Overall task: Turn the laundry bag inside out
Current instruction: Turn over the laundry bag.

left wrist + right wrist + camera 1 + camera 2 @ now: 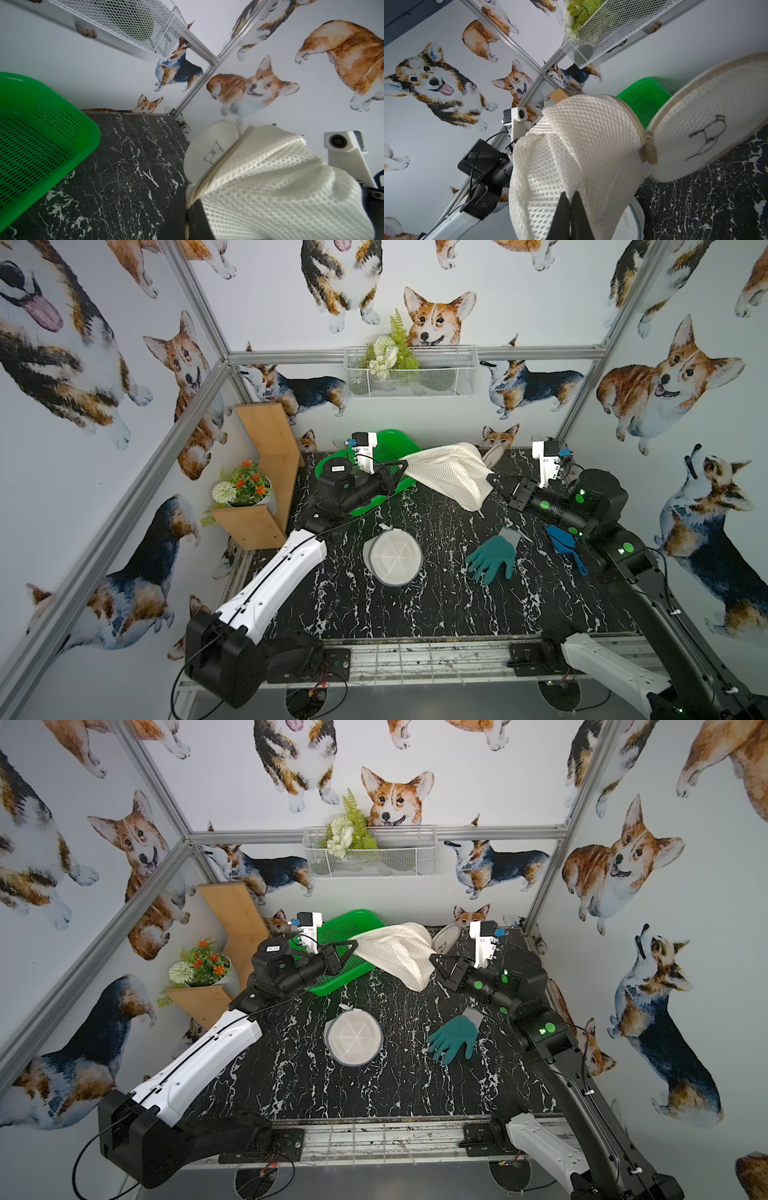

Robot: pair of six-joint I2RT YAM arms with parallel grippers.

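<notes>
**Bag strung between both grippers by the far edge**

We see the bag (449,475), white mesh, held up near the middle of the worktop's (415,614) far edge, spanning the gap between our two grippers. The left gripper (401,472) is closed on the bag's left end, just above the near rim of the green basket (386,443), which sits toward the far left corner. In the left wrist view the bag's zip-edged rim bunches tight right at that gripper.

The right gripper (491,480) is closed on the bag's right side. In the right wrist view its two black fingers (562,207) press together with mesh pinched between them. From there the cloth sags in a fold toward the worktop, and we cannot tell whether that fold touches the surface.

The bag's round flap (493,456) hangs open on its zip beyond the right gripper, close to the far edge, and it carries a thin line drawing.

Nearer to us and well apart from the bag, a mesh disc (392,558) lies flat at mid-worktop. A teal glove (494,558) lies to its right.
</notes>
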